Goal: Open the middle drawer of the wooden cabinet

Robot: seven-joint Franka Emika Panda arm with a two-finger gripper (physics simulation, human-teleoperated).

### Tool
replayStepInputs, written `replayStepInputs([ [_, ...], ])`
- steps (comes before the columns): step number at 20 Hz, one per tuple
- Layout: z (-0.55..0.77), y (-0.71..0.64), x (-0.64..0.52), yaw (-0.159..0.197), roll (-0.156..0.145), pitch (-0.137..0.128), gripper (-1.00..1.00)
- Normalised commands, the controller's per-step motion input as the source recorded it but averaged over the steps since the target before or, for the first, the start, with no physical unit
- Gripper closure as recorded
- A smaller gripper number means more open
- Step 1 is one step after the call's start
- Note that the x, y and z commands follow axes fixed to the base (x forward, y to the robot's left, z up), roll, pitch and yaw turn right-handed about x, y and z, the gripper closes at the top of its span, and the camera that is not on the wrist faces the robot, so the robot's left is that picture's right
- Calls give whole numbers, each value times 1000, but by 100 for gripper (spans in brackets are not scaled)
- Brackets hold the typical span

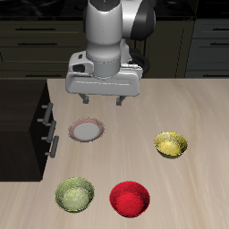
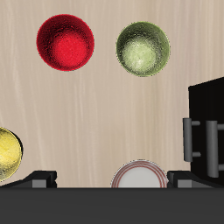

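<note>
The wooden cabinet (image 1: 22,125) stands at the table's edge as a low, very dark box, with its drawer fronts facing the table's middle. Silver bar handles (image 1: 46,130) stick out of that face, stacked one over another. The middle drawer (image 1: 42,132) sits flush with the other two. In the wrist view the cabinet (image 2: 206,105) shows two of the handles (image 2: 187,140). My gripper (image 1: 102,98) hangs open and empty above the table, beside the cabinet and apart from it. Its fingertips (image 2: 35,179) show dark in the wrist view.
A pink-rimmed plate (image 1: 87,131) (image 2: 138,175) lies just below the gripper, near the cabinet. A yellow bowl (image 1: 171,143) (image 2: 4,153), a green bowl (image 1: 74,194) (image 2: 143,47) and a red bowl (image 1: 131,198) (image 2: 65,42) sit nearer the front edge. Dark kitchen cupboards (image 1: 36,40) stand behind.
</note>
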Motion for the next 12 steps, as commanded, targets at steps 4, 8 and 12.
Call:
replayStepInputs([
  [4, -44, -58, 72, 53, -60, -13, -100],
  [8, -44, -45, 25, -14, -44, 14, -100],
  [12, -129, -102, 36, 42, -73, 12, -100],
])
